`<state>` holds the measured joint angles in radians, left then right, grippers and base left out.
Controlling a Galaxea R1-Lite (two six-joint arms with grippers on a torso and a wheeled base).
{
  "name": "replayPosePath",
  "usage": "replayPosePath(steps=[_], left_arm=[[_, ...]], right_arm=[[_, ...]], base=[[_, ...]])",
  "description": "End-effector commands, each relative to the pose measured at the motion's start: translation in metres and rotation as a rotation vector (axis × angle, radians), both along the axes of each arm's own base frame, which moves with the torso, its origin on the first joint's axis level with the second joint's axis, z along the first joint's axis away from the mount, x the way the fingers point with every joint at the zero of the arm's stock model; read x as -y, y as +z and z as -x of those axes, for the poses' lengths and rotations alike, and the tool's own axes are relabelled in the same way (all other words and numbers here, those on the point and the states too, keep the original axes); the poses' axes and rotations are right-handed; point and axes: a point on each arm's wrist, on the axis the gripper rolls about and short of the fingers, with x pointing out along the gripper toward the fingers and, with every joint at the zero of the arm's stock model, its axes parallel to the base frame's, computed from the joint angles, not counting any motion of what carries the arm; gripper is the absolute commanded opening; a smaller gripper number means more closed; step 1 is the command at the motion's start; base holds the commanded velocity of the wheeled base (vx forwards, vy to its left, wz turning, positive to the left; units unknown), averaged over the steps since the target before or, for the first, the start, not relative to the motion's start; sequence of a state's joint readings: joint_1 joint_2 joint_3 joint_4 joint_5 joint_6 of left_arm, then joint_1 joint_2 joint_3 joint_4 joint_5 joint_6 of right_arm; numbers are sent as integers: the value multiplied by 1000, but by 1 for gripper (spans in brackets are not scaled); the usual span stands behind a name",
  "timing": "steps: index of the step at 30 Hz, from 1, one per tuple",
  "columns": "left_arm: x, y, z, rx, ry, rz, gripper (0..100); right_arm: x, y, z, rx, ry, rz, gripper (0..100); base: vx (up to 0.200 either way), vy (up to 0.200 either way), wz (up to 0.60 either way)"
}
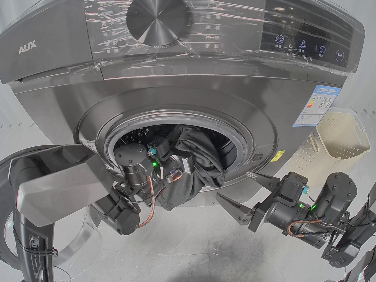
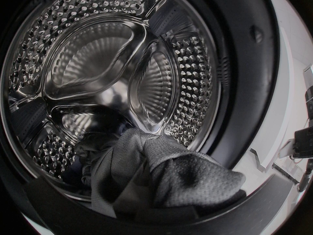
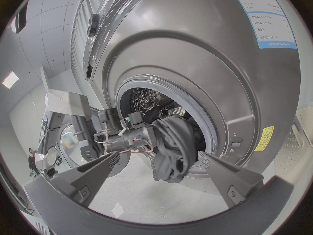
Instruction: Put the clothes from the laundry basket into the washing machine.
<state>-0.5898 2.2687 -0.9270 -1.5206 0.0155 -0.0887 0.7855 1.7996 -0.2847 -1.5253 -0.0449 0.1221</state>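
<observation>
A dark grey garment (image 1: 199,153) hangs over the lip of the washing machine's round opening (image 1: 239,128), partly inside the drum and partly dangling below the rim. My left gripper (image 1: 184,153) is closed on that cloth at the mouth of the drum. In the left wrist view the garment (image 2: 182,173) lies bunched in front of the steel drum (image 2: 97,66), with more dark clothing (image 2: 88,147) at the drum's bottom. My right gripper (image 1: 233,184) stands open and holds nothing, low in front of the machine, to the right of the hanging garment (image 3: 176,141).
The machine's door (image 1: 58,181) is swung open on the left beside my left arm. A cream laundry basket (image 1: 340,138) stands at the machine's right side, behind my right arm. Bare grey floor (image 1: 196,247) lies below the opening.
</observation>
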Motion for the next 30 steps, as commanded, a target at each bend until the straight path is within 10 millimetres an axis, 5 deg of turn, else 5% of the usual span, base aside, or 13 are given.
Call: replayPosePath(steps=[1,21,26,27,30], left_arm=[[13,-16,-33,-5,41,6,0],[-1,24,-121,38,243,45,0],[-1,23,-122,37,250,47,0],[0,21,-120,28,247,44,100],[0,17,-113,-3,242,25,100]], right_arm=[[0,6,1,18,2,-15,100],[0,4,2,15,5,-11,100],[0,4,2,14,8,-13,100],[-1,4,2,14,6,-13,100],[-1,4,2,13,8,-12,100]], base=[[0,0,0],[0,0,0],[0,0,0],[0,0,0],[0,0,0]])
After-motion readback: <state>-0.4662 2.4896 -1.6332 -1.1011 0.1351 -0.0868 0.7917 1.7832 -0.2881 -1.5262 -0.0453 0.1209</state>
